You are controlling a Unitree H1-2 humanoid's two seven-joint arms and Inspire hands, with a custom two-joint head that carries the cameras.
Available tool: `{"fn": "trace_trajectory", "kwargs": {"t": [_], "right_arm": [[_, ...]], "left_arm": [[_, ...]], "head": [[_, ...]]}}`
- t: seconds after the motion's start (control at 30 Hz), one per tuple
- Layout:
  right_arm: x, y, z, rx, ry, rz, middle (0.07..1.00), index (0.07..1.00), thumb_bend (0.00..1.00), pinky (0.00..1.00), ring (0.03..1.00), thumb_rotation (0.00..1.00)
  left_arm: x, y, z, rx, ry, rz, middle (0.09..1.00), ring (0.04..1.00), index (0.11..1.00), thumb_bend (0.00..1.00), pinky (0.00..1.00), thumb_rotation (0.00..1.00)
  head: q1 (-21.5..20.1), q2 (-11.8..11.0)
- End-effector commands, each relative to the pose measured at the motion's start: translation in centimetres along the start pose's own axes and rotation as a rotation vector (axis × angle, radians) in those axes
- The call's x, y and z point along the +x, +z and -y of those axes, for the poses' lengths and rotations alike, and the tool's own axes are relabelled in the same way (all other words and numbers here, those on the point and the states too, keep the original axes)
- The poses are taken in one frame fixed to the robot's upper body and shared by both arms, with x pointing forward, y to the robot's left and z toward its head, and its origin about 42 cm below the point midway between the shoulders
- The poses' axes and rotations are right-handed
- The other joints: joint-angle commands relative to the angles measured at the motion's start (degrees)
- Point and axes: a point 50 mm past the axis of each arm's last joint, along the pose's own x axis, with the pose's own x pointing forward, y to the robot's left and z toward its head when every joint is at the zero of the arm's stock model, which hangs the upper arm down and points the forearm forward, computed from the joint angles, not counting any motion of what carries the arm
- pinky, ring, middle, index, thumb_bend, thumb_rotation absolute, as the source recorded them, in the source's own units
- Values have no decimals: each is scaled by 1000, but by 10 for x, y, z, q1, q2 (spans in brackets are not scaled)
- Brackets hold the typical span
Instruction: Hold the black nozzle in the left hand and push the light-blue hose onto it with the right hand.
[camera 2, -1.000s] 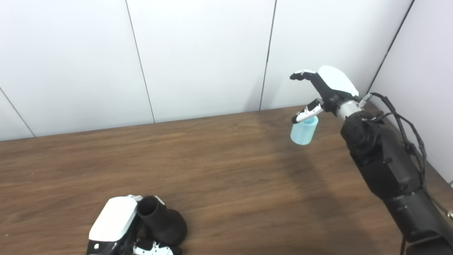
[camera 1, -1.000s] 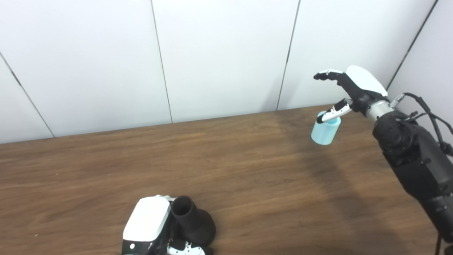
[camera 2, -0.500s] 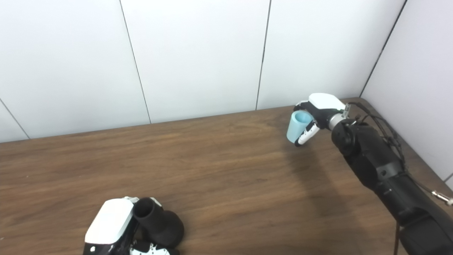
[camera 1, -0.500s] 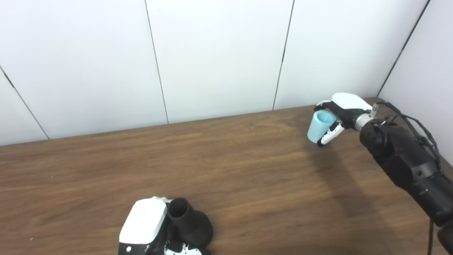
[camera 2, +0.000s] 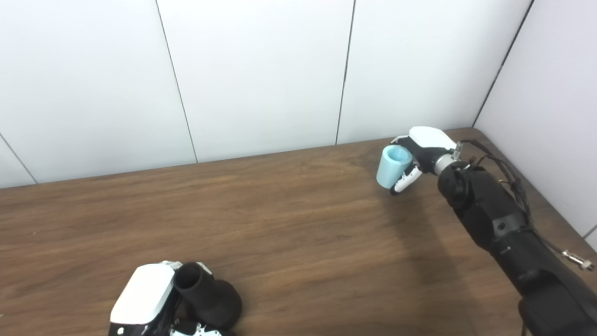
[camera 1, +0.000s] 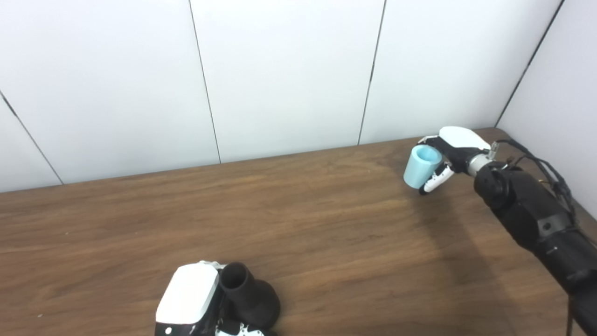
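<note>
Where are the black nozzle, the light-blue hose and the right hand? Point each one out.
black nozzle [camera 1: 252, 298], left eye view, on its flared body.
light-blue hose [camera 1: 418, 169], left eye view, on its outer wall.
right hand [camera 2: 426, 144], right eye view, on its white back.

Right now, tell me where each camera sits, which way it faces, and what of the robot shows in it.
Left eye view: on the head, looking down and forward over the wooden table toward the white wall; left hand at the bottom edge grips the black nozzle, right hand at far right is open around the light-blue hose.
Right eye view: beside it, facing the same way; everything sits further left in the picture.
Shared: both hands, both parts, table and wall.
</note>
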Motion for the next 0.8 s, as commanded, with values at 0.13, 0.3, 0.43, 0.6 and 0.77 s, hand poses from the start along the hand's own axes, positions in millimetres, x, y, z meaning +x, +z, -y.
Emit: {"fn": "trace_trajectory", "kwargs": {"t": [0.13,0.3,0.43,0.6,0.77], "right_arm": [[2,-2,38,16,-102,20,733,778,917,669,680,175],[0,5,44,28,-114,42,714,769,901,615,649,160],[-1,9,47,31,-110,46,709,772,895,622,648,145],[-2,9,46,22,-115,62,692,765,892,618,639,124],[-2,8,46,-25,-119,73,653,729,870,649,625,98]], "left_arm": [[-6,0,12,-15,-89,-4,469,611,495,525,721,0],[-6,0,11,-8,-88,-2,468,606,496,525,718,0],[-7,-1,10,5,-99,1,470,611,495,525,735,0],[-7,0,9,3,-86,3,479,606,491,525,729,0],[-7,0,9,3,-90,3,467,604,496,525,728,0]], "head": [[0,3],[-10,5],[-10,6],[-7,9],[-8,11]]}}
